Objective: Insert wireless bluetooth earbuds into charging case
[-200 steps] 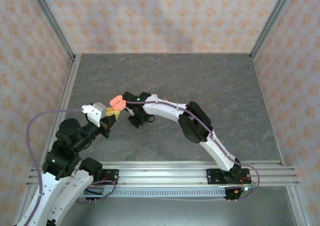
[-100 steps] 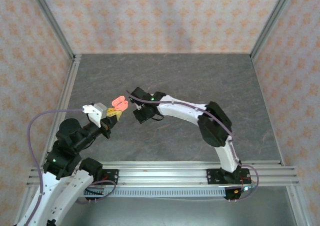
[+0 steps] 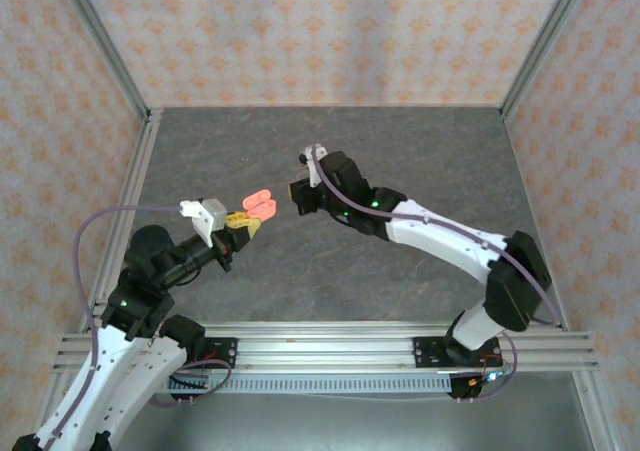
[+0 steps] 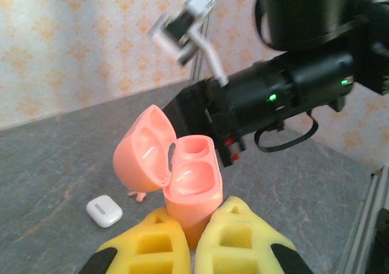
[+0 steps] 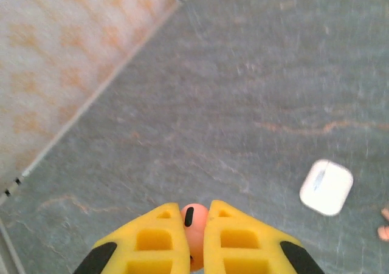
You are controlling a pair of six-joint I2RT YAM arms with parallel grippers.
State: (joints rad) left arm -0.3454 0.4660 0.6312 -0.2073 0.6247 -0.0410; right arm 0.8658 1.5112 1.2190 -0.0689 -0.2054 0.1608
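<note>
Earbud (image 5: 192, 224), coral-pink with a small dark oval mark on it, pinched between the yellow fingers (image 5: 159, 236) of the right gripper (image 5: 193, 210). The jaws are closed on it with only the earbud's width between them. In the overhead view this right gripper (image 3: 297, 196) hangs above the table, just beside the open coral-pink charging case (image 3: 260, 204) and not touching it.

The charging case (image 4: 189, 186) stands upright in the left gripper (image 4: 196, 218), whose yellow fingers (image 4: 152, 246) are clamped on its lower body. Its lid (image 4: 143, 149) is hinged back to the left and its two sockets face upward (toward the right arm's dark wrist, which looms close behind).

On the grey stone-patterned table (image 3: 420, 161) below lie a closed white charging case (image 4: 104, 211) and, just beside it, a loose pink earbud (image 4: 138, 195). The right wrist view shows the same white case (image 5: 326, 186) to the right of the fingers, with pink pieces (image 5: 384, 224) at the frame's right edge, too cropped to identify. Walls with an orange floral pattern (image 3: 330, 31) enclose the table.
</note>
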